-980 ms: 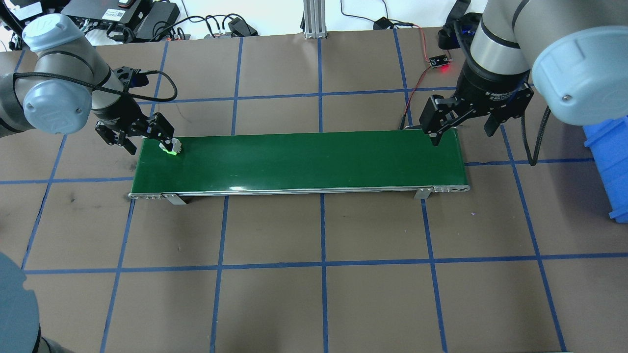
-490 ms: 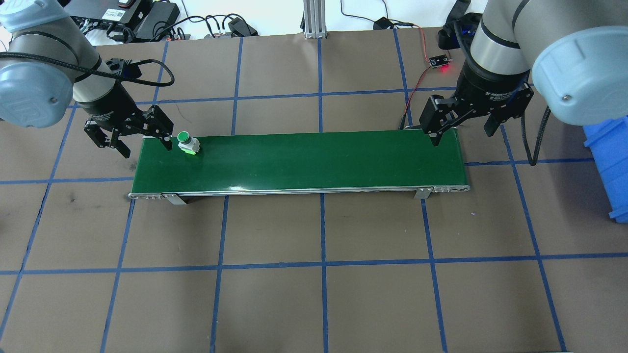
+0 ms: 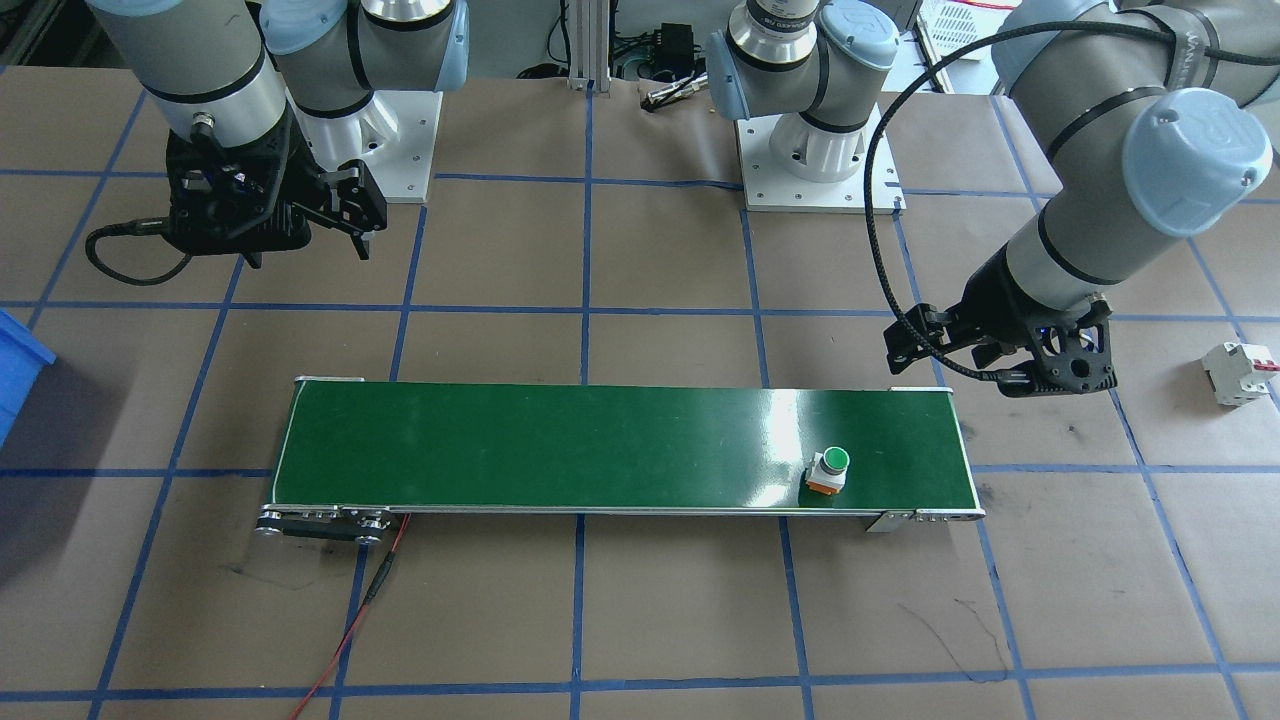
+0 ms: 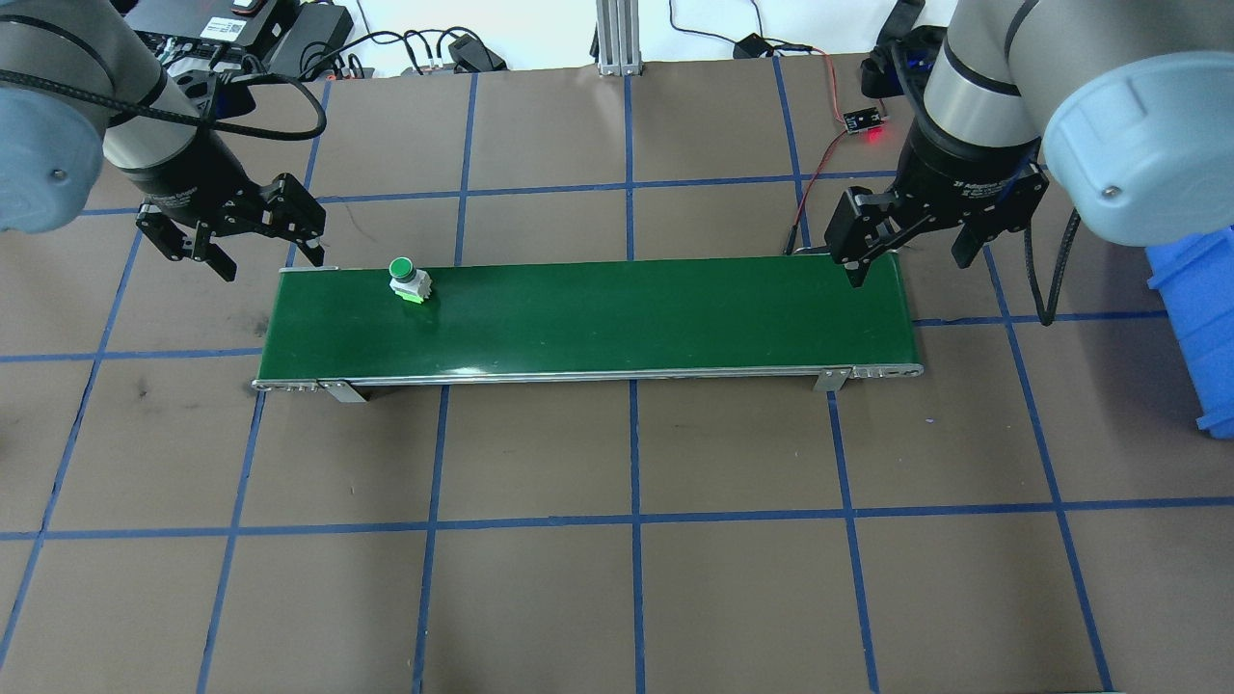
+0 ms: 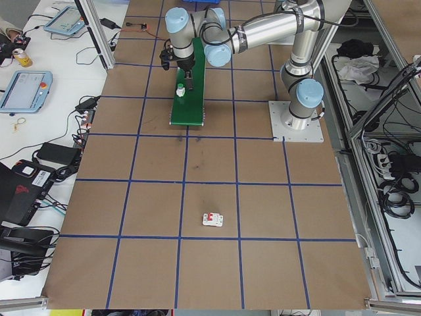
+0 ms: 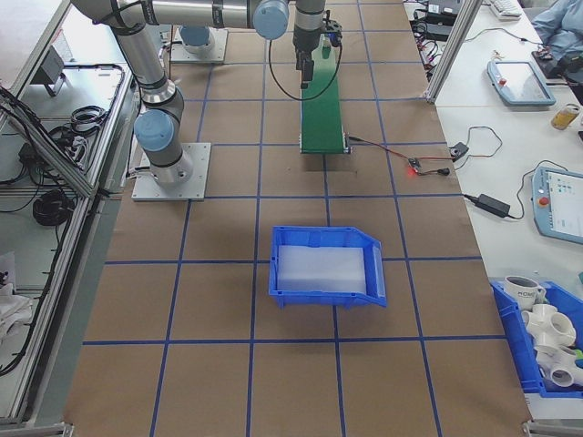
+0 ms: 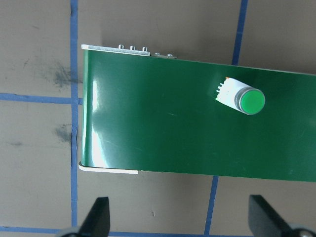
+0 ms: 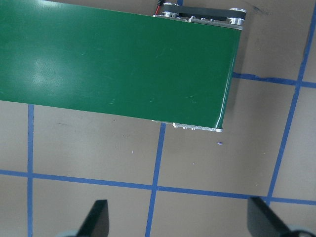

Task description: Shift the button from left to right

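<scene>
The button (image 4: 407,278), green cap on a white body, stands free on the left part of the green conveyor belt (image 4: 627,313). It also shows near the belt's right end in the front-facing view (image 3: 828,470) and lying clear of the fingers in the left wrist view (image 7: 242,98). My left gripper (image 4: 265,255) hangs open just off the belt's left end, behind it, with nothing held. My right gripper (image 4: 911,265) is open above the belt's far right corner, and its wrist view shows only mat between the fingers (image 8: 98,215).
A blue bin (image 4: 1195,318) sits on the mat to the right of the belt. A white circuit breaker (image 3: 1238,372) lies on the mat beyond the robot's left arm. A small board with a red light (image 4: 863,120) and its wires run to the belt's far right corner.
My left gripper drew back and left off the belt. The button has travelled right along the belt. The right arm has not moved.
</scene>
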